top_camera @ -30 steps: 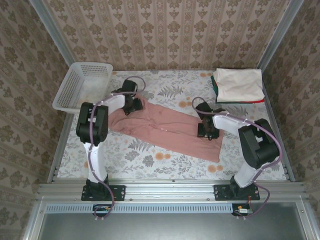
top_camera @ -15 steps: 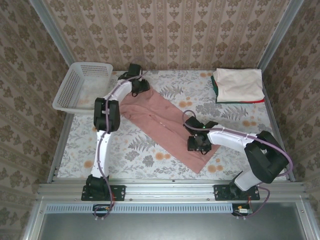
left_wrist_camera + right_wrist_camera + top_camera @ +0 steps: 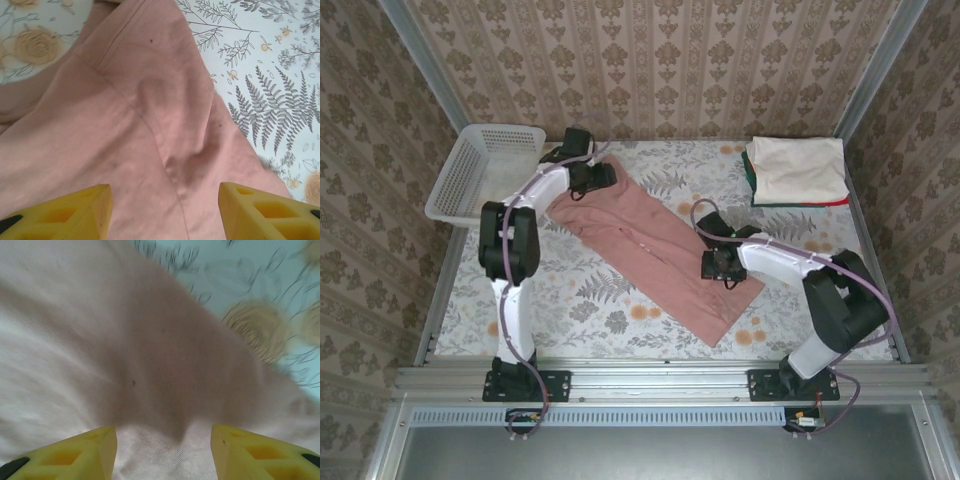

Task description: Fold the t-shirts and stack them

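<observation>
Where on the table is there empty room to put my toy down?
The biggest bare patch is the near-left table, between the left arm and the pink tee. Another lies far middle, between that tee and the folded stack. Crowded: along the pink tee, where the left claw and right claw hover open.

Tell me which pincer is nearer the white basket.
Left: the left pincer is close beside the basket; the right pincer is far off, over the pink tee.

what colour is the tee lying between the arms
The tee is dusty pink; top external view.
</observation>
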`<action>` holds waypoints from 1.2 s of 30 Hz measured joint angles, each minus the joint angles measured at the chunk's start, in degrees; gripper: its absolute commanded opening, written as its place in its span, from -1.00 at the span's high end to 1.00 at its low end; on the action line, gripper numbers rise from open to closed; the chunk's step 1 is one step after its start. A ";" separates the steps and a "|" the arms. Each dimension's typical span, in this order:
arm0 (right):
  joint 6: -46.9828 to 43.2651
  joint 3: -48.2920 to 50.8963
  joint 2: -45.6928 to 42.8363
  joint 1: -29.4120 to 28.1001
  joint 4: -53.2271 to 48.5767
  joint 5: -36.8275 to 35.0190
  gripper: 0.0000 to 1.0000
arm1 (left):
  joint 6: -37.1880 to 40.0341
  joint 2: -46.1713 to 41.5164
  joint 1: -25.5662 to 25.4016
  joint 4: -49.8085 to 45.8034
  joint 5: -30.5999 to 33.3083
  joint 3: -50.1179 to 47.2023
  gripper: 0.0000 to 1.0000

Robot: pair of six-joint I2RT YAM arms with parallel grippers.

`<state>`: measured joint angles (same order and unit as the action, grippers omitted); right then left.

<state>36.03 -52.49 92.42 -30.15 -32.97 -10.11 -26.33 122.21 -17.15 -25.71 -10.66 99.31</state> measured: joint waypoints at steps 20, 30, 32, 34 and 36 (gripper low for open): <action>17.92 2.89 -0.79 -24.72 2.19 0.68 -0.17 | -3.50 34.07 -0.13 -1.29 -7.87 42.36 0.17; 14.05 -5.88 -2.82 -21.20 -3.98 -3.10 -0.19 | -1.44 34.75 -2.40 -5.03 -13.66 46.88 -0.99; 12.98 -4.72 -1.86 -18.49 -3.21 -3.45 -0.15 | -0.96 30.95 -2.71 -6.84 -13.11 43.43 -1.00; 12.48 -4.07 0.61 -17.59 -3.06 -4.09 -0.15 | -0.17 27.43 -2.78 -9.64 -11.78 42.66 -1.00; 12.31 -4.07 4.66 -18.95 -2.82 -4.26 -0.14 | 0.72 22.99 -2.64 -12.04 -9.81 42.56 -1.00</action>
<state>48.34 -56.55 97.08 -49.10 -35.79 -14.37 -25.61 145.21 -19.79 -37.76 -20.47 141.86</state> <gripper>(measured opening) 0.572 0.997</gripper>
